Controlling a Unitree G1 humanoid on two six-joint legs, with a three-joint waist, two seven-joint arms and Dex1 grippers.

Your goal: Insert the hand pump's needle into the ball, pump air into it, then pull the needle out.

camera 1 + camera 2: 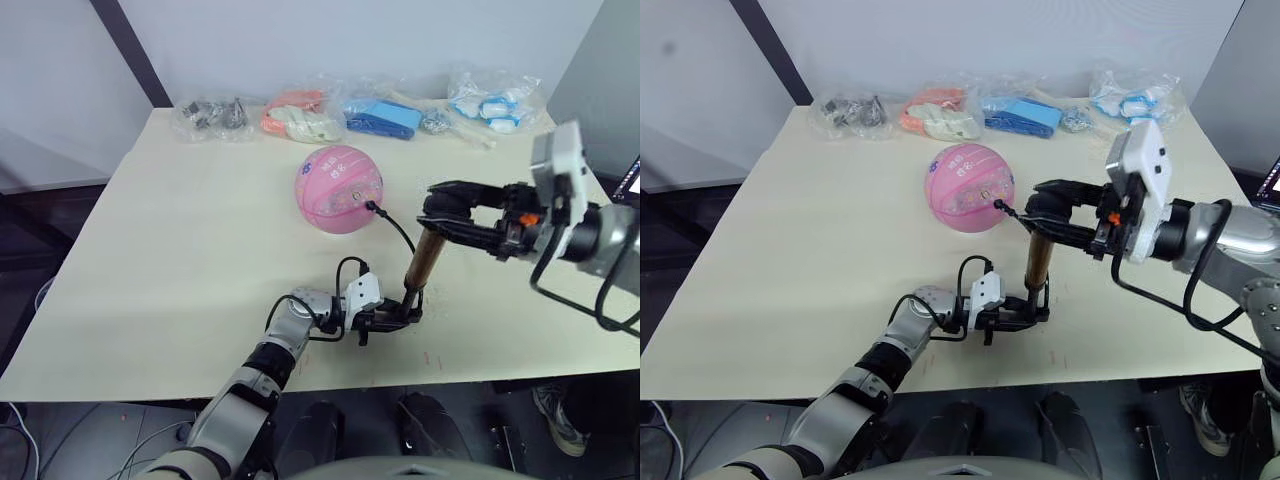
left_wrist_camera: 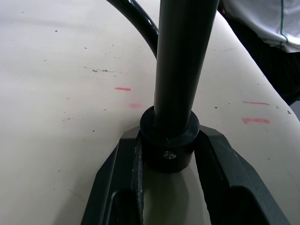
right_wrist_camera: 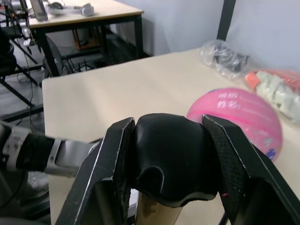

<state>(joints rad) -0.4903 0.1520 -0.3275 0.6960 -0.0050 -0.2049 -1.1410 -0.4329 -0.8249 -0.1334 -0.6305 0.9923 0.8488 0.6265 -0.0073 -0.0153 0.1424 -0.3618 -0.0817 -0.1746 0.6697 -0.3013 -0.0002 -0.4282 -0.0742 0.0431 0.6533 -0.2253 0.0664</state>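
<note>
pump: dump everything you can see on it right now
The pump stands nearly upright on the table, right of the pink ball. Its barrel looks like bronze metal, with black ends. The left gripper clamps the black base collar; the right gripper is shut on the black handle on top. A thin black hose curves from the pump to the ball's side, where its fitting meets the surface.

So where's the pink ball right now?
The ball sits mid-table, just in front of the plastic bags, with the pump's hose plugged into its side.
</note>
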